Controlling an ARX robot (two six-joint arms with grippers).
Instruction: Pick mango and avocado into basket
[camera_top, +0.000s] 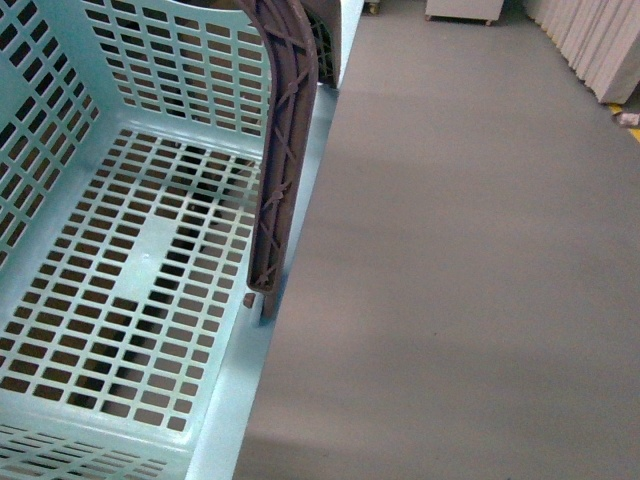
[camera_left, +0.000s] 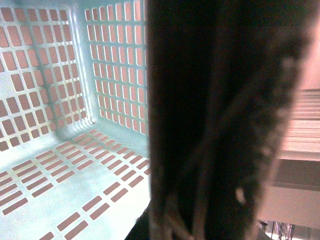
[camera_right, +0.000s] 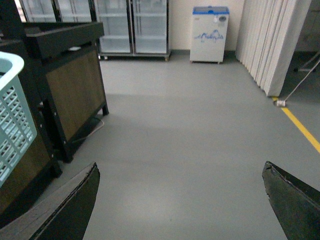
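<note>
One basket (camera_top: 150, 255), beside wide-spread right hand (camera_right: 182, 210)

Basket (camera_top: 225, 400): light turquoise, grid of rectangular slots. Handle (camera_top: 285, 150): grey-brown, criss-cross ribbing. Floor (camera_top: 450, 250): plain grey, one yellow stripe (camera_right: 300, 127). Freezer (camera_right: 210, 37): white body, blue lid. Stand (camera_right: 75, 90): black frame, brown panels. Curtain (camera_right: 270, 40): white, vertical pleats
</note>
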